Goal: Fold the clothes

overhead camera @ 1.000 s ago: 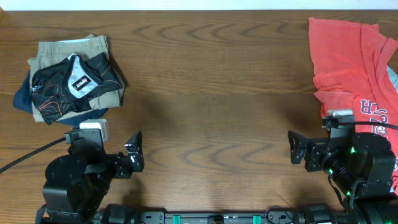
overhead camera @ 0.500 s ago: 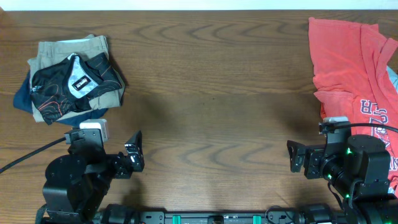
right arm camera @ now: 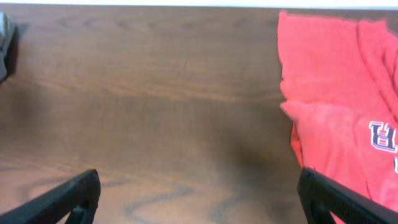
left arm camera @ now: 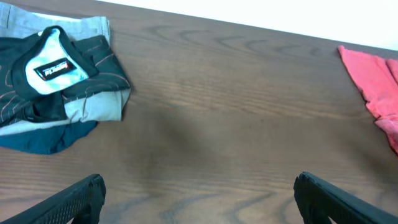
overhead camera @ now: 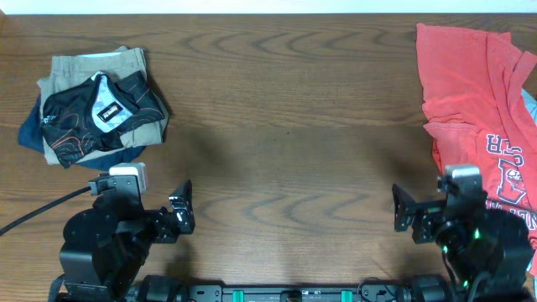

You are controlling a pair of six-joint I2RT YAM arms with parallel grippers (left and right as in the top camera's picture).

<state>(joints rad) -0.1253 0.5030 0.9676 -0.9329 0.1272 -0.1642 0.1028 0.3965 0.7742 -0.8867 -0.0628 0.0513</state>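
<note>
My left pincer (overhead camera: 182, 208) is wide open and empty. The black jersey (overhead camera: 96, 113) sits on a pile (overhead camera: 126, 63), ahead and to the left of it. My right pincer (overhead camera: 401, 220), open too, is far off by the red shirt (overhead camera: 470, 84).

A dark brown wooden table (overhead camera: 285, 109) with broad wavy grain fills the view; a plain white strip (overhead camera: 252, 5) runs beyond its far edge; the light is soft and even.

Likely a robotics lab: wood-grain table (overhead camera: 285, 109), left arm (overhead camera: 101, 252) and right arm (overhead camera: 478, 247) mounted.
</note>
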